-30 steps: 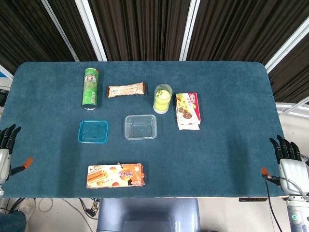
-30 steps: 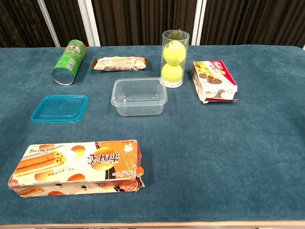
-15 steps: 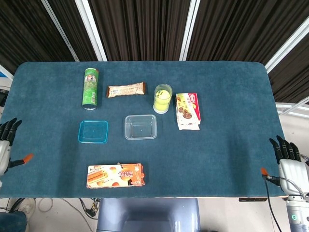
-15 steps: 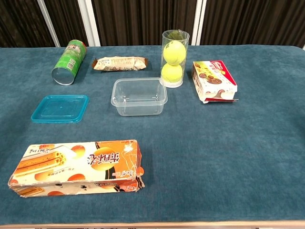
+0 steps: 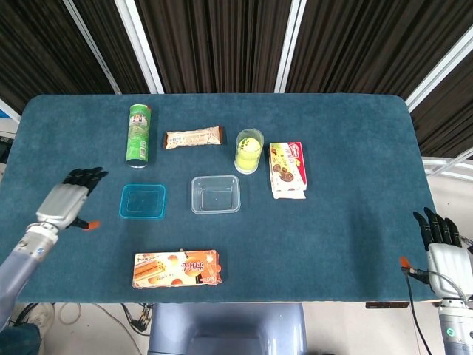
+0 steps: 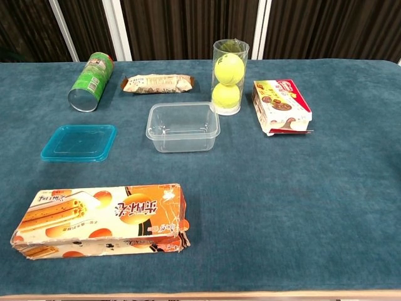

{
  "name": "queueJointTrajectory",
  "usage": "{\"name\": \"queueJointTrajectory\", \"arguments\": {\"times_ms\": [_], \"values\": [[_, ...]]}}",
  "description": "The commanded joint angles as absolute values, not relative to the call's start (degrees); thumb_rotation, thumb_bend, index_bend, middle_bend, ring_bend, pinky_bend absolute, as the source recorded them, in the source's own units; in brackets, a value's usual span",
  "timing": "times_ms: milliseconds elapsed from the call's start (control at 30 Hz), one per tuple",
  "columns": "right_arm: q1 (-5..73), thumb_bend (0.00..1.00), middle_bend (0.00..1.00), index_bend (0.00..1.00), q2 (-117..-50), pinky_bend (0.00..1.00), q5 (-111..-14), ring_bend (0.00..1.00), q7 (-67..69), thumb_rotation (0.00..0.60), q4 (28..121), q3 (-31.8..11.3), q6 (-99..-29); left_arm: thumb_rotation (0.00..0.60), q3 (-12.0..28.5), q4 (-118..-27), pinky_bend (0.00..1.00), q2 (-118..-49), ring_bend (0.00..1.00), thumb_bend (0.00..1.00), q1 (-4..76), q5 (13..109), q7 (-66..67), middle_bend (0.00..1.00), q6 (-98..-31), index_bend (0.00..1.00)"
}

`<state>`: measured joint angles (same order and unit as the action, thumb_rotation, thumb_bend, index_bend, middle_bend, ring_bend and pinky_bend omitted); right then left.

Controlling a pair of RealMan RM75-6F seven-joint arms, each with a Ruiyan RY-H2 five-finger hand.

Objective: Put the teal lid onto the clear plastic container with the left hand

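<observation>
On the dark teal tabletop (image 5: 347, 170), the teal lid (image 5: 143, 201) lies flat toward the left of the middle, with the clear plastic container (image 5: 215, 194) just beside it on its right, a strip of bare cloth between the two. Behind them stand or lie a green can (image 5: 137, 134) on its side, a wrapped snack bar (image 5: 193, 137), a clear tube of tennis balls (image 5: 249, 150) and a red-edged biscuit box (image 5: 287, 169); an orange wafer box (image 5: 176, 268) lies near the front edge, below the lid. The right end of the tabletop and the strip along the left edge are open cloth. In the head view the left robot hand (image 5: 70, 200) hovers over the tabletop just left of the lid, apart from it, fingers stretched forward and a little spread, holding nothing; the chest view does not show it. The right robot hand (image 5: 443, 248) sits off the front right corner, beyond the edge, fingers straight and apart, likewise with nothing in it. Half a second ago the left robot hand hung just inside the left edge at the margin of the head view; it has since swung inward over the cloth toward the lid. The right robot hand has kept its place, and the lid, the container and the other things have not shifted.
</observation>
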<state>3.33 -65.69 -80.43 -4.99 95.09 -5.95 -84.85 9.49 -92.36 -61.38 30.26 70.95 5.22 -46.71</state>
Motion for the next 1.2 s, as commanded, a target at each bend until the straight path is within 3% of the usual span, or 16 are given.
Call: {"name": "queueJointTrajectory", "arguments": {"times_ms": [33, 433, 1200], "values": [[3.27, 0.29, 0.00, 0.10, -65.75, 0.00, -80.42, 0.00, -4.99, 0.600, 95.00, -5.94, -84.95, 0.600, 10.17, -89.57, 0.02, -64.80, 0.00, 0.10, 33.64, 67.30, 8.88, 0.00, -44.25, 0.00], [3.13, 0.29, 0.00, 0.10, -65.73, 0.00, -79.96, 0.00, -4.93, 0.600, 95.04, -6.08, -84.99, 0.600, 9.36, -81.20, 0.02, -72.38, 0.00, 0.10, 40.45, 57.94, 14.41, 0.03, -38.71, 0.00], [3.12, 0.29, 0.00, 0.10, -65.48, 0.00, -79.62, 0.00, -4.11, 0.600, 95.02, -6.24, -84.73, 0.600, 5.68, -70.28, 0.01, -81.80, 0.00, 0.10, 43.37, 58.71, 11.72, 0.05, -35.93, 0.00]]}}
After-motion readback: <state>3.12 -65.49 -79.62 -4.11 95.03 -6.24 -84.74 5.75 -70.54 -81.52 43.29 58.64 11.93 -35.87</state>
